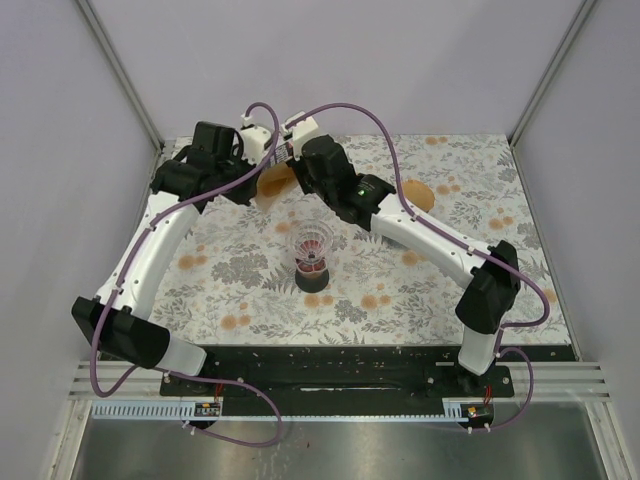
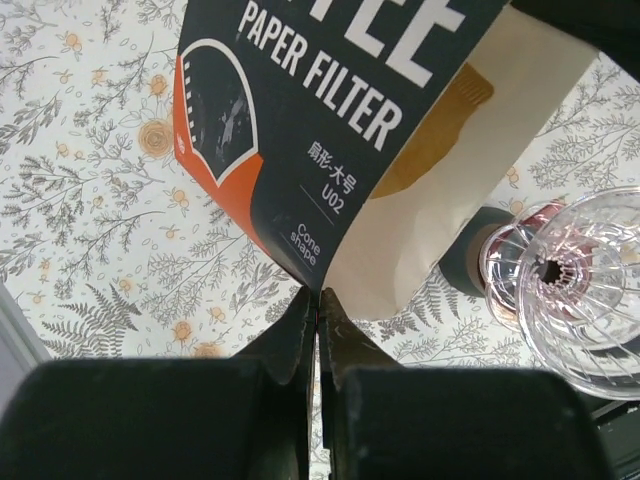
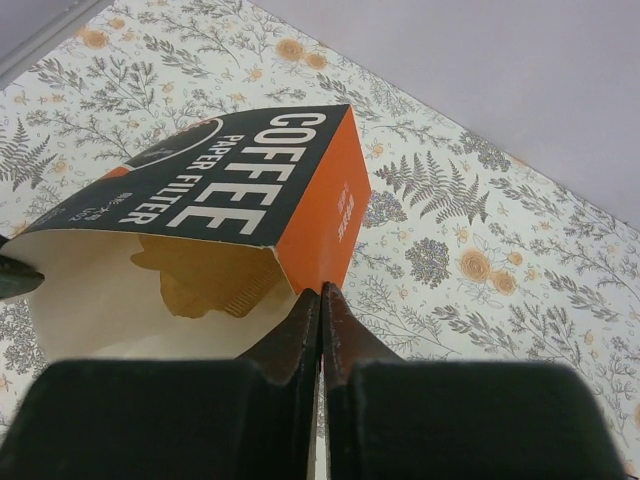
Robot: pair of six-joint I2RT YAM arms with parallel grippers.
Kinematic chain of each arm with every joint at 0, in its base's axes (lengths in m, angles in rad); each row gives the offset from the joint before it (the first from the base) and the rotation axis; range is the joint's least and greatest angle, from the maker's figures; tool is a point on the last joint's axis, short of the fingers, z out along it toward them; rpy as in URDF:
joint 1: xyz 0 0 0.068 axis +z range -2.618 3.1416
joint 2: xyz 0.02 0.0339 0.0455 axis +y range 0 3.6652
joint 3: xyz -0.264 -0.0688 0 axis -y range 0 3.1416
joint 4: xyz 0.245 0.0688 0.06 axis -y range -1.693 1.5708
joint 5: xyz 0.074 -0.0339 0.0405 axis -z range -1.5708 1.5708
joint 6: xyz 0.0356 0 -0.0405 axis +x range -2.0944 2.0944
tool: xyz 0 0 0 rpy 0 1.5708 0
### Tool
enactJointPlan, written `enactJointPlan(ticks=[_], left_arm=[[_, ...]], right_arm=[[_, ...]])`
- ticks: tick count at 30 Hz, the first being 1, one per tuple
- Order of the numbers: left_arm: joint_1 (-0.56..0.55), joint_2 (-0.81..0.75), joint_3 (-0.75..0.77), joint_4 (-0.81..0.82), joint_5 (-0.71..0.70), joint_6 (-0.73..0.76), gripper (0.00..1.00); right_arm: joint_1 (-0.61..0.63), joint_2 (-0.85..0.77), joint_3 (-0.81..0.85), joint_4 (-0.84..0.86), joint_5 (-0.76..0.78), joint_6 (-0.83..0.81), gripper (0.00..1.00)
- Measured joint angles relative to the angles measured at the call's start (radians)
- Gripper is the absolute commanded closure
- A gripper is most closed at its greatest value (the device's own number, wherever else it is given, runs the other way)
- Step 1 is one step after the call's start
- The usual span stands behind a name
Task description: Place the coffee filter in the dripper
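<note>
A dark and orange paper filter box (image 2: 300,120) (image 3: 230,185) is held up between both arms at the back of the table, its open end showing brown coffee filters (image 3: 200,275) (image 2: 430,140) inside. My left gripper (image 2: 318,292) is shut on one edge of the box's open mouth. On the orange side wall at the opposite edge, my right gripper (image 3: 322,290) is shut as well. The clear glass dripper (image 1: 313,247) (image 2: 570,290) stands on a dark base near the table's middle, in front of the box, with nothing visible in it.
A floral cloth (image 1: 230,270) covers the table. A container with a round tan lid stands at the back right. Grey walls with metal posts close in the back and sides. Both arms arch over the area behind the dripper.
</note>
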Motion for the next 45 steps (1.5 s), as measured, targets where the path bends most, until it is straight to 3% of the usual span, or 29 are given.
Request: enactJointPlan(ticks=[4,6,11,17,20,24,28,32,38,45], left_arm=[[0.000,0.000,0.023,-0.015,0.038,0.007,0.59],[0.000,0.000,0.043,-0.014,0.058,0.014,0.48],[-0.014,0.000,0.126,-0.013,0.108,0.032,0.43],[-0.044,-0.006,0.241,-0.013,0.237,0.049,0.50],[-0.059,-0.023,0.238,-0.013,0.321,0.058,0.56],[-0.074,-0.048,0.160,0.012,0.357,0.093,0.54],[-0.077,-0.041,0.092,0.055,0.296,0.140,0.55],[-0.105,-0.013,0.080,0.105,0.188,0.206,0.66],[-0.142,-0.003,0.078,0.146,0.060,0.302,0.69],[-0.143,-0.003,0.078,0.146,0.014,0.403,0.71]], right_arm=[[0.000,0.000,0.000,0.000,0.000,0.003,1.00],[-0.002,0.001,0.000,-0.007,-0.001,0.010,1.00],[-0.001,0.003,0.021,-0.032,-0.010,0.037,1.00],[-0.001,0.011,0.077,-0.053,-0.030,0.079,1.00],[-0.005,0.019,0.107,-0.071,-0.063,0.114,1.00],[-0.022,0.022,0.115,-0.089,-0.120,0.169,1.00],[-0.038,0.024,0.115,-0.103,-0.150,0.203,1.00],[-0.040,0.025,0.115,-0.105,-0.171,0.222,1.00],[-0.040,0.025,0.115,-0.105,-0.184,0.229,1.00],[-0.040,0.025,0.115,-0.109,-0.198,0.229,1.00]])
